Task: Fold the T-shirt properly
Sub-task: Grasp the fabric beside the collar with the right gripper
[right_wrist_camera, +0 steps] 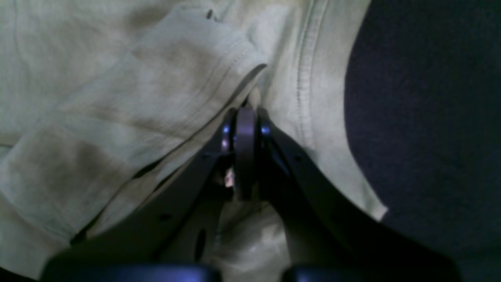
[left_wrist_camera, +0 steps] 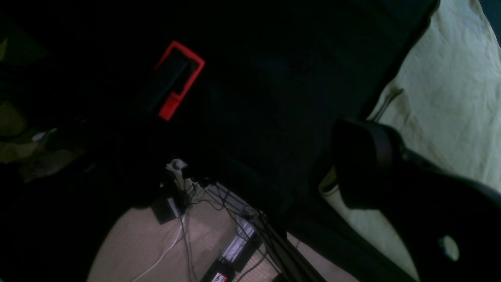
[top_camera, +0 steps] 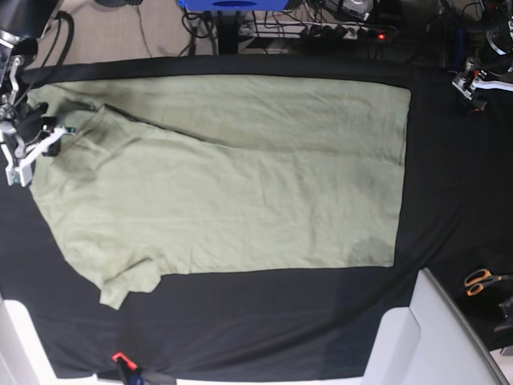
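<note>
The pale green T-shirt lies spread flat on the black tablecloth, hem to the right, with the upper-left sleeve turned in over the body. My right gripper sits at the shirt's left edge. In the right wrist view its fingers are pressed together on a stitched fold of the T-shirt. My left gripper hovers open off the cloth's far right corner, away from the shirt. The left wrist view shows one dark finger with a strip of T-shirt behind it.
Orange-handled scissors lie at the right edge. A white panel stands at the front right. A red-framed object shows in the left wrist view. Cables and a power strip run behind the table.
</note>
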